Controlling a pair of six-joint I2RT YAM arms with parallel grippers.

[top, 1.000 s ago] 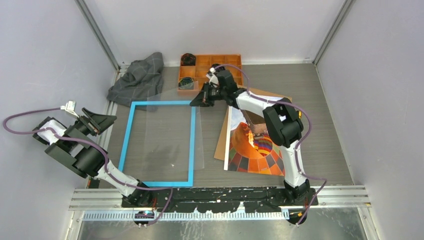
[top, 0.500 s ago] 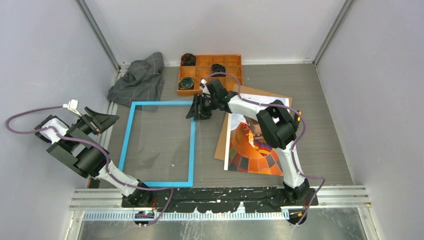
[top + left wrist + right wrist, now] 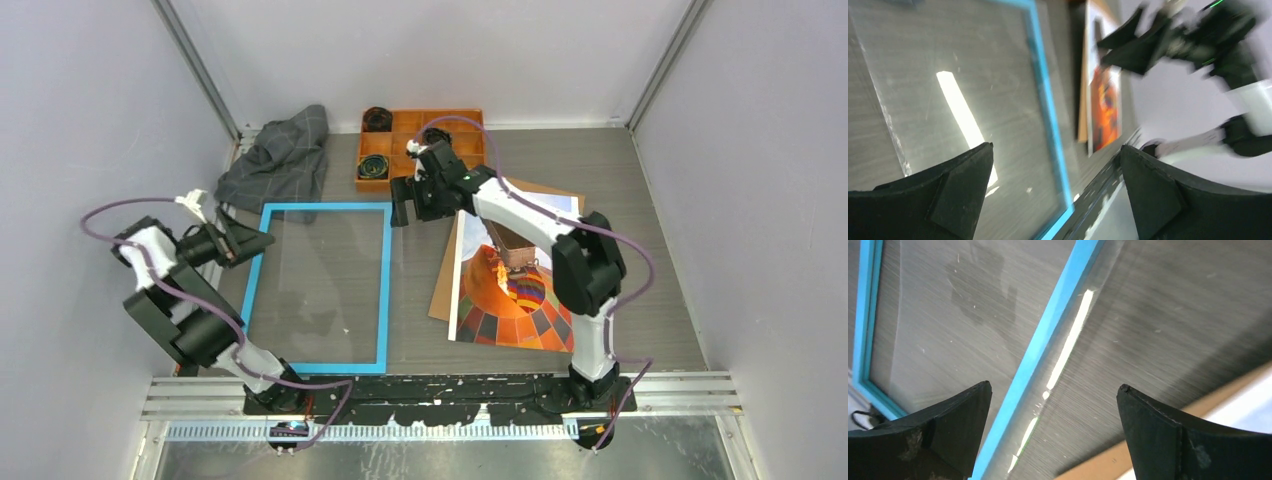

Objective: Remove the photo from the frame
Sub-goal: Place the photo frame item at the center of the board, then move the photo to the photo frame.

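left end effector (image 3: 245,243): released, fingers spread wide, nothing between them. i read it at the upper part of the frame's left border, pointing right.
right end effector (image 3: 405,205): released, fingers wide apart and empty. it hangs over the frame's upper right corner; i cannot tell whether it touches.
the frame (image 3: 325,207): flat on the desk (image 3: 640,200), left of centre, blue border up, desk grain showing through the opening.
clear sheet (image 3: 973,75): lies over the frame and laps across its right border.
the photo (image 3: 490,300): outside the frame, right of centre, balloon side up, near the right border; the right arm crosses above it.
backing board (image 3: 441,285): under the photo, showing along its left and top edges.
orange tray (image 3: 470,125): top centre.
grey cloth (image 3: 275,155): upper left.
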